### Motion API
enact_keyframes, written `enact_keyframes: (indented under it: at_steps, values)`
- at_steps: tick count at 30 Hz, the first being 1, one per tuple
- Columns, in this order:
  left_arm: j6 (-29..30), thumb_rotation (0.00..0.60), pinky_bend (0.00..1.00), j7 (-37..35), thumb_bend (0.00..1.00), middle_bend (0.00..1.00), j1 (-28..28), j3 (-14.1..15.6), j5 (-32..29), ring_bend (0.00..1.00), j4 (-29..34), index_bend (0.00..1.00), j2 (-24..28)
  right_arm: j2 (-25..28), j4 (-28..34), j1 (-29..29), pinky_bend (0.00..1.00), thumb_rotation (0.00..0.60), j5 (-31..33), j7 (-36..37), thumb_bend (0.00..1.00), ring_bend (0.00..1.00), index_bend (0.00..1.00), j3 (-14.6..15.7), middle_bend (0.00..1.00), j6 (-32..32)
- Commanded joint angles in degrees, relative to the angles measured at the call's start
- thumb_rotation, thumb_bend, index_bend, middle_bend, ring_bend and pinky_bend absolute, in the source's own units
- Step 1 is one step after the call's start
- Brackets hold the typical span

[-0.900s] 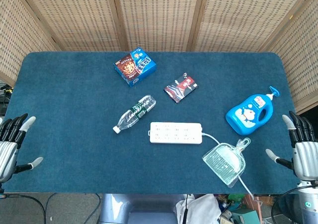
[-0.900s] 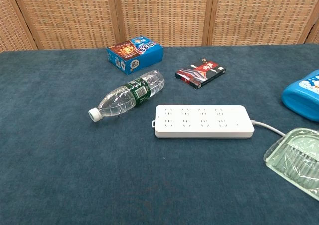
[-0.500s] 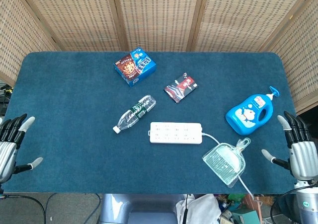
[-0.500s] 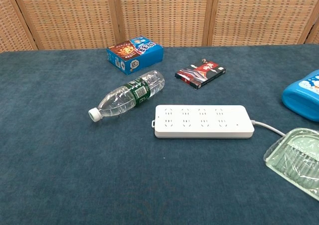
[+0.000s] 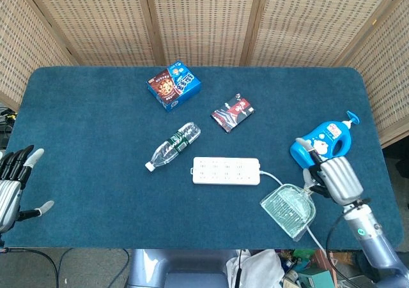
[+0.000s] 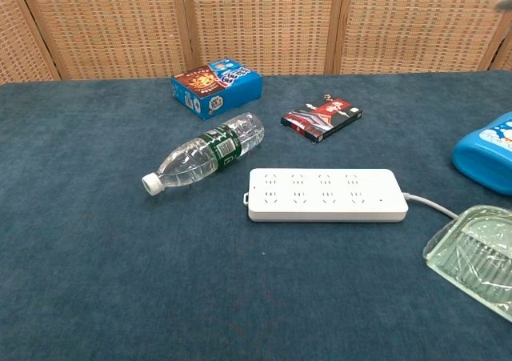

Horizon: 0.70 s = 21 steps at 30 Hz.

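While our right hand (image 5: 333,175) hovers over the near end of the blue plastic pump bottle (image 5: 321,145) lying by the table's right edge, whether its fingers touch the bottle we cannot tell. Our left hand (image 5: 11,187) rests off the table's left edge, fingers spread, holding nothing.

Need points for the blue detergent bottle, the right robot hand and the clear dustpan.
blue detergent bottle (image 5: 327,141), head view, on the white label on its body.
right robot hand (image 5: 333,176), head view, on the back of the hand.
clear dustpan (image 5: 289,211), head view, on the middle of its pan.
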<state>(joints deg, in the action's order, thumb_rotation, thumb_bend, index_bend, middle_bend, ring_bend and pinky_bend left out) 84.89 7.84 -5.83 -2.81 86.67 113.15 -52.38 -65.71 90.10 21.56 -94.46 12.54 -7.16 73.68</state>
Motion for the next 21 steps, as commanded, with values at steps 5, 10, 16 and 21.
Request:
enact_keyframes:
  at_steps: [5,10,16,21]
  values:
    - [-0.8,0.600,0.00,0.9,0.00,0.00,-0.4,-0.2,-1.2,0.00,0.0,0.00,-0.3,-3.9,4.6,9.5,1.00,0.600,8.9,-10.8,0.76,1.00,0.33,0.8,1.00,-18.7]
    - [-1.2,0.600,0.00,1.3,0.00,0.00,-0.6,-0.2,-1.6,0.00,0.0,0.00,-0.4,-9.4,3.3,12.1,1.00,0.600,15.3,-19.6,0.76,1.00,0.34,0.9,1.00,-23.6]
    - [-1.4,0.600,0.00,1.5,0.00,0.00,-0.7,-0.2,-1.8,0.00,0.1,0.00,-0.5,-13.2,1.8,13.9,1.00,0.600,23.0,-27.8,0.76,1.00,0.34,0.0,1.00,-24.9]
    - [-1.6,0.600,0.00,1.8,0.00,0.00,-0.9,-0.3,-2.1,0.00,0.1,0.00,-0.6,-15.5,0.6,15.7,1.00,0.600,29.3,-33.9,0.75,1.00,0.34,-0.8,1.00,-25.0]
